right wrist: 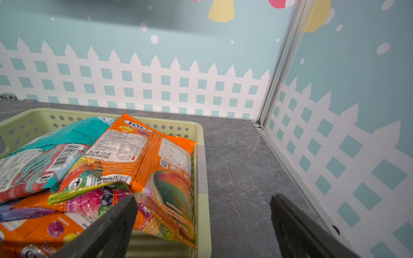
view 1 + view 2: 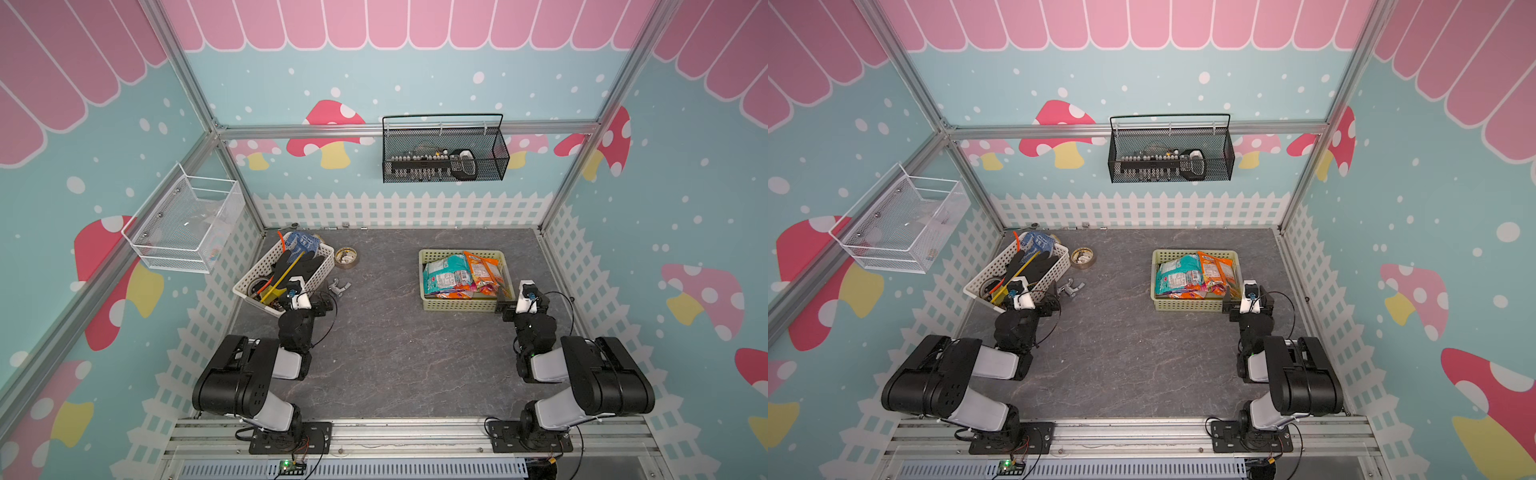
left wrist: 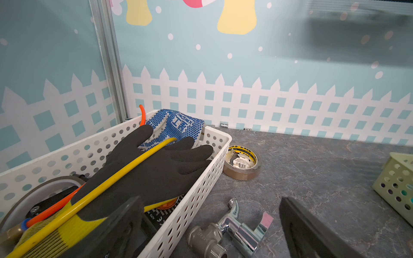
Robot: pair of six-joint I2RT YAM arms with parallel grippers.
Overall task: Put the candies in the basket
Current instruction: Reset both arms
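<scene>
The pale yellow-green basket (image 2: pixel 461 305) (image 2: pixel 1187 305) stands at the right of the table, and its rim (image 1: pixel 202 160) also shows in the right wrist view. The candies lie piled inside it: a teal bag (image 2: pixel 446 272) (image 1: pixel 73 134), orange bags (image 2: pixel 482 268) (image 1: pixel 138 152) and a purple bag (image 1: pixel 22 212) low in the pile. My right gripper (image 2: pixel 524 296) (image 1: pixel 203 200) is open and holds nothing. It straddles the basket's near right wall, one finger over the bags and one over the table. My left gripper (image 2: pixel 307 297) (image 3: pixel 210 201) is open and empty at the left of the table.
A white tool basket (image 2: pixel 328 249) (image 3: pixel 219 138) with gloves and tubes sits beside the left gripper. A tape roll (image 2: pixel 345 257) (image 3: pixel 242 163) and a metal tap (image 2: pixel 340 286) (image 3: pixel 232 232) lie next to it. A black wire basket (image 2: pixel 444 153) and a white one (image 2: pixel 187 224) hang on the walls.
</scene>
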